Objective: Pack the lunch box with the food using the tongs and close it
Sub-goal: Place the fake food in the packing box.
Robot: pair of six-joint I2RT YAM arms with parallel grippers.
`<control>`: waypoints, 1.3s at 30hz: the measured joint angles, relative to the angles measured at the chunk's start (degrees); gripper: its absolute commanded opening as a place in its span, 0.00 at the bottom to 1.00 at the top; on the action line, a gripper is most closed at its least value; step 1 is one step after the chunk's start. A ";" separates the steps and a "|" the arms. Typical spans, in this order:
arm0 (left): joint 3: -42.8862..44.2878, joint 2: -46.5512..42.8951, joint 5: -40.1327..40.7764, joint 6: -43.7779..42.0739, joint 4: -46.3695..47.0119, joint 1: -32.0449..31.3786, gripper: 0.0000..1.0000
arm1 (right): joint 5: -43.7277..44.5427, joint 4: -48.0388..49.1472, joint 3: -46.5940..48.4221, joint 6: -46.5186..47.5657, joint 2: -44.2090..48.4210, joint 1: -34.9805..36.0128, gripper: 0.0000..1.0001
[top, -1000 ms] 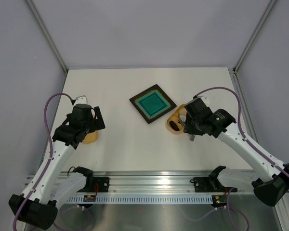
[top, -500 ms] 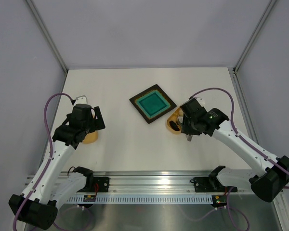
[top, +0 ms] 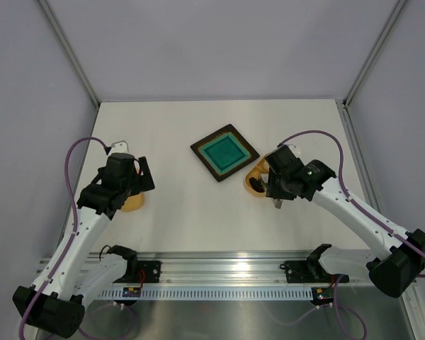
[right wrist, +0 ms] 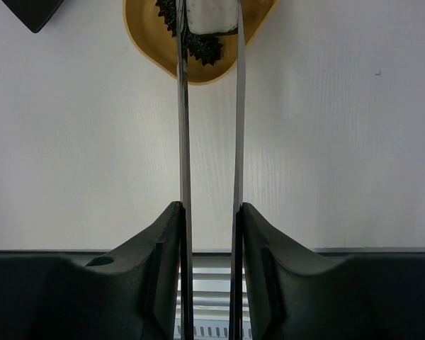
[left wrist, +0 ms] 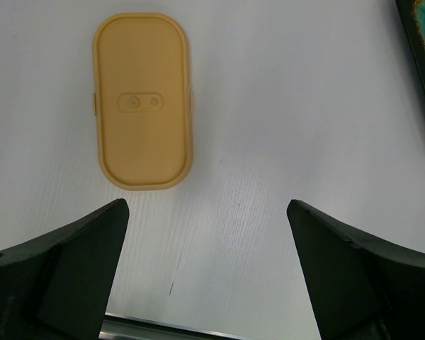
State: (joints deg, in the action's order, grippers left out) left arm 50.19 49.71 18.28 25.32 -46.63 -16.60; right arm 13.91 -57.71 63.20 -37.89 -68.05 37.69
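Bright, even light from overhead washes the white counter (top: 177, 205); shadows on it are faint and soft-edged. The metal rail (top: 227, 265) along the counter's near edge catches mild glare, and the tongs (right wrist: 239, 106) above the counter glint. Nothing looks blurred.

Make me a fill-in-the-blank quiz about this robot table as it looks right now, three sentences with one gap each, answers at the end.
1. The right gripper squeezes the tongs, which have ____ slim metal arms.
2. Between the tong tips, at the lunch box, is a ____ cube.
3. The lid lies flat on the table near the left gripper, whose jaws stand ____.

Missing words: two; white; open.
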 measured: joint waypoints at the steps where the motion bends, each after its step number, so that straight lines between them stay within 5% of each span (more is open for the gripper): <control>1: 0.00 0.00 0.00 0.00 0.00 0.00 0.99 | 0.00 0.00 0.00 -0.02 0.04 0.00 0.11; 14: 0.00 0.00 -0.04 0.00 0.00 0.00 0.99 | -1.55 -0.46 0.00 0.24 0.70 0.00 0.11; 25: 0.00 0.00 -0.04 0.00 0.00 0.00 0.99 | -1.36 -0.68 0.00 0.37 0.72 0.00 0.40; 39: -0.04 0.00 -0.07 0.00 0.02 0.00 0.99 | -0.09 -2.36 0.87 0.37 1.25 0.00 0.51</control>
State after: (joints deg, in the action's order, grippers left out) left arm 50.15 49.71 18.22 25.32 -46.61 -16.60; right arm 13.82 -60.07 64.07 -37.52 -66.81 37.69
